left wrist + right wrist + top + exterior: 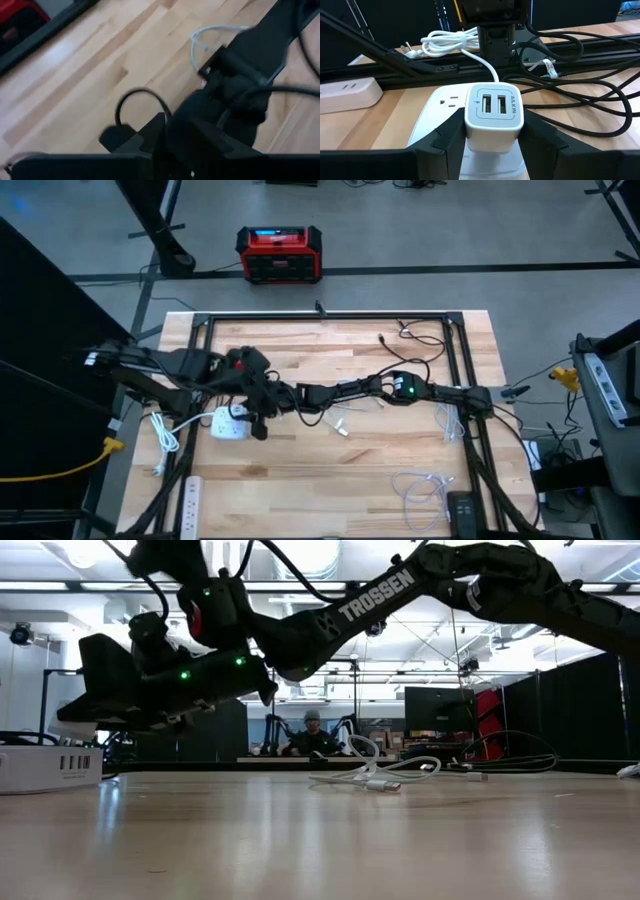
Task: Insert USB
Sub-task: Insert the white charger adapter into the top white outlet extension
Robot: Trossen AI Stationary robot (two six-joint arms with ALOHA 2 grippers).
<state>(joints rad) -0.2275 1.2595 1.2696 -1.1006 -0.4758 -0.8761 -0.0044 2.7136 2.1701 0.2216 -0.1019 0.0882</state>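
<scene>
A: Where is the right tool (494, 137)?

B: Reached across to the left part of the worktop (330, 470), low over the white power strip (228, 423); its two fingers (442, 137) sit one on each side of the white USB charger (494, 107) and press against its sides, so it is pinching that block.

A: And the charger itself?

B: Upright in the power strip, its two USB ports facing the right wrist camera; both ports look empty; a white cord (447, 40) lies coiled behind it by the worktop's dark frame.

A: The left tool (495, 47)?

B: Just beyond the charger and a little above it, pointing down; whether its fingers are slightly apart or pressed together I cannot tell; the left wrist view is mostly filled by the right arm passing below it.

A: Any USB lead near it?

B: A black cable (142, 95) loops up next to the left tool, with a dark end beside it; held or not, I cannot tell; loose white cables (372, 778) lie in the middle of the worktop, well apart from the charger.

A: Anything else?

B: A beige power strip (347, 92) near the left edge; a red box (279, 255) on the floor beyond the worktop; a person (312, 740) seated far back in the room.
</scene>
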